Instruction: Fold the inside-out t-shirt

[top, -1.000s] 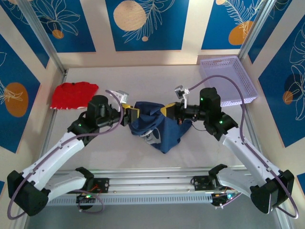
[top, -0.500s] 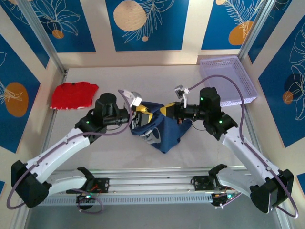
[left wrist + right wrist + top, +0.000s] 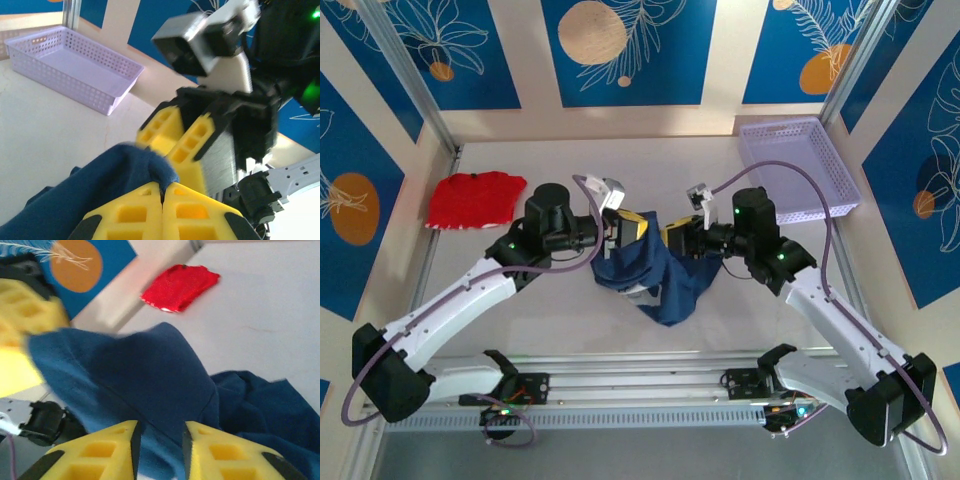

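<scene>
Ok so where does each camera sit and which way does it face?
Top external: above and behind the bases, looking down on the table; both arms show, left end effector and right end effector at the t-shirt.
Left wrist: on the left arm, facing the right end effector and basket; own fingers shut on the t-shirt.
Right wrist: on the right arm, facing the red garment; own fingers apart.
Shared: all three see the t-shirt; top and right wrist see the red garment.
</scene>
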Controlling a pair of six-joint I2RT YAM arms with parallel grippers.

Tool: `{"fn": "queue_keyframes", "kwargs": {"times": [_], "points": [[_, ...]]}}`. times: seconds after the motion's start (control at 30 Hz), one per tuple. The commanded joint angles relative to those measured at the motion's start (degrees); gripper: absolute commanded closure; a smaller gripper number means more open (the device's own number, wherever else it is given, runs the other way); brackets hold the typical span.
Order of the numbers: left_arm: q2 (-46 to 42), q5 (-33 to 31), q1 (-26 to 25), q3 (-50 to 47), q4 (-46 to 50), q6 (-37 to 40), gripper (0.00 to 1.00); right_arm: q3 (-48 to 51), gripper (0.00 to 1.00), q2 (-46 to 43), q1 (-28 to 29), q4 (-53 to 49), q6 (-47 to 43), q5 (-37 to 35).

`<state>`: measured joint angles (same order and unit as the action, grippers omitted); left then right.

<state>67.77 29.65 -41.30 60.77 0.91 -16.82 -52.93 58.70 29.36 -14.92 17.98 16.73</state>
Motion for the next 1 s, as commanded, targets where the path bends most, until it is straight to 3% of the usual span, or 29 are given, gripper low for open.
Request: {"fn": "queue_keyframes", "kwargs": {"times": [0.0, 0.17, 0.37, 0.57, 0.63, 0.7, 0.73, 0.77, 0.83, 0.97], "points": [[-1.72, -4.27, -2.92, 4.75, 3.71, 0.59, 1.00, -2.43, 0.62, -1.24, 2.77, -5.47, -4.39, -9.97], [-1.25, -14.64, -4.65, 8.80, 12.14, -0.60, 1.00, 0.46, 0.56, -4.73, 4.62, -2.54, -6.49, -8.70], [-0.28, -18.38, -7.47, 11.27, 15.94, -0.24, 1.00, 3.96, 0.47, -6.93, 7.38, 6.05, -6.55, -3.05], [-0.84, -13.96, -8.47, 10.57, 13.01, -0.53, 1.00, 3.39, 0.40, -2.14, 9.76, 13.22, -5.07, -6.63], [-1.03, -11.82, -8.55, 10.13, 12.09, -0.62, 1.00, 3.09, 0.50, -0.85, 9.92, 14.53, -4.50, -7.43], [-1.87, -11.83, -8.46, 9.41, 11.84, -0.25, 1.00, 3.85, 0.81, -0.79, 9.84, 15.38, -4.75, -7.27], [-2.45, -12.64, -8.45, 8.85, 11.84, -0.03, 0.99, 4.49, 0.93, -1.26, 9.53, 15.64, -5.18, -6.95], [-3.16, -14.13, -8.45, 8.04, 11.85, 0.25, 0.91, 5.29, 1.00, -1.81, 9.20, 15.76, -5.68, -6.21], [-4.82, -16.64, -8.28, 6.45, 11.97, 1.39, 0.74, 7.08, 1.00, -3.29, 7.67, 16.19, -6.76, -2.65], [-8.09, -20.79, -7.11, 2.60, 13.35, 4.17, 0.59, 9.84, 1.00, -6.14, 2.68, 17.95, -6.61, 6.16]]}}
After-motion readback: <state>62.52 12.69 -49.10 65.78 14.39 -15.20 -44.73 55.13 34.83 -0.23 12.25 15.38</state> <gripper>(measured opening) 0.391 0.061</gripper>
